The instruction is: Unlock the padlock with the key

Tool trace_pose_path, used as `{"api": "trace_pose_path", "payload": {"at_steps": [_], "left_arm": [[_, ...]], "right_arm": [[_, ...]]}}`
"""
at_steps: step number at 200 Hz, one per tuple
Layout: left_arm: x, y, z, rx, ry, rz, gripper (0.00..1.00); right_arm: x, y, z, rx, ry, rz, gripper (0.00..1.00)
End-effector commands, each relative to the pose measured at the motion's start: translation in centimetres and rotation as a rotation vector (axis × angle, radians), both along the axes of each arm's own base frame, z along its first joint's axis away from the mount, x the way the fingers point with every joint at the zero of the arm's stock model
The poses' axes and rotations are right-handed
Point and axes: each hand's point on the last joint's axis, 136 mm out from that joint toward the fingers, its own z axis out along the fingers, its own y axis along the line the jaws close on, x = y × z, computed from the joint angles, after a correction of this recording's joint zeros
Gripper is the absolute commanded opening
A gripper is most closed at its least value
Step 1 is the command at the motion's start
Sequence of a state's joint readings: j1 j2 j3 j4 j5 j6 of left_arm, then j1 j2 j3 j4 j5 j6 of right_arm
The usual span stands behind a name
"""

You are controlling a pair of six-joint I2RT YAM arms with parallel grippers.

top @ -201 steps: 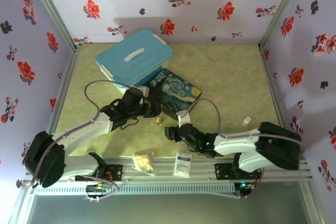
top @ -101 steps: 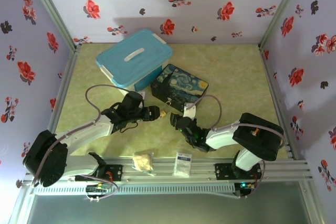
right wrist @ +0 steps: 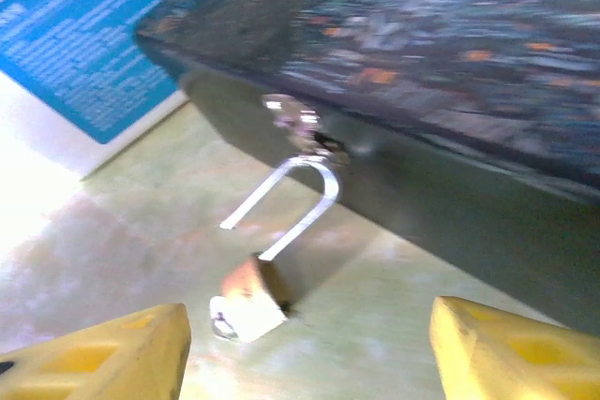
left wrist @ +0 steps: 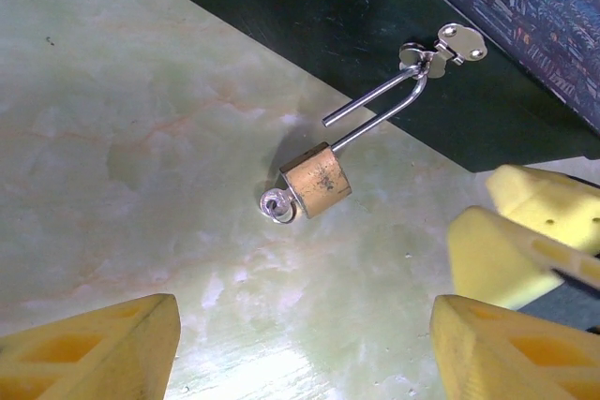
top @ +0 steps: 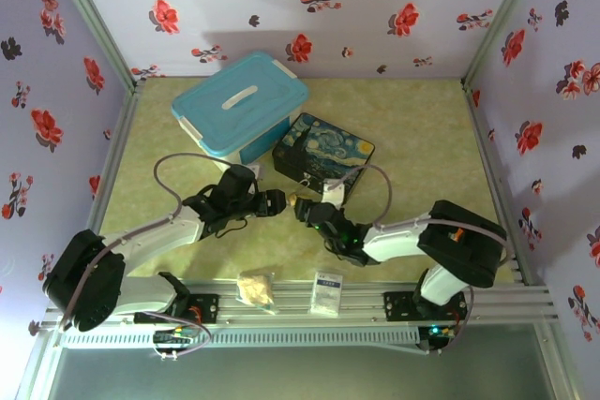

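Padlock [left wrist: 317, 180] body on table [left wrist: 141, 138], shackle [left wrist: 375, 111] popped open, hooked through painted box [left wrist: 309, 7] hasp [left wrist: 450, 42]. Key [left wrist: 275, 204] seated in its base. Left gripper [left wrist: 305, 344] and right gripper [right wrist: 309, 344] both spread, holding nothing.

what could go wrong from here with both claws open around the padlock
1. The padlock lies with its open shackle hooked in the box latch; a nudge may drag or unhook it.
2. Left claw and right claw sit close together beside it and might collide.
3. The key at its base could be knocked out.
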State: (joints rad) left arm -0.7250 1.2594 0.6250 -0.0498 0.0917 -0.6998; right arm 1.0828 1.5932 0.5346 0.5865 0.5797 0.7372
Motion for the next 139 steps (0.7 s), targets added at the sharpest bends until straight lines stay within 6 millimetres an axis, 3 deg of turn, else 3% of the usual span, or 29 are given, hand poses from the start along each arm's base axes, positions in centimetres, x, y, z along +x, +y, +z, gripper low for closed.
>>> {"api": "trace_pose_path", "payload": {"at_steps": [1, 59, 139], "left_arm": [[0.7, -0.2, 0.9, -0.015, -0.03, -0.01, 0.71], [1.6, 0.8, 2.1, -0.014, -0.065, 0.006, 0.71], [1.7, 0.8, 2.0, -0.009, -0.067, 0.005, 0.71]], "right_arm": [[0.6, 0.2, -1.4, -0.045, 0.035, -0.049, 0.67], [1.7, 1.7, -4.3, -0.086, 0.093, -0.046, 0.63], [2.4, 3.5, -6.1, -0.079, 0.107, -0.002, 0.61]]}}
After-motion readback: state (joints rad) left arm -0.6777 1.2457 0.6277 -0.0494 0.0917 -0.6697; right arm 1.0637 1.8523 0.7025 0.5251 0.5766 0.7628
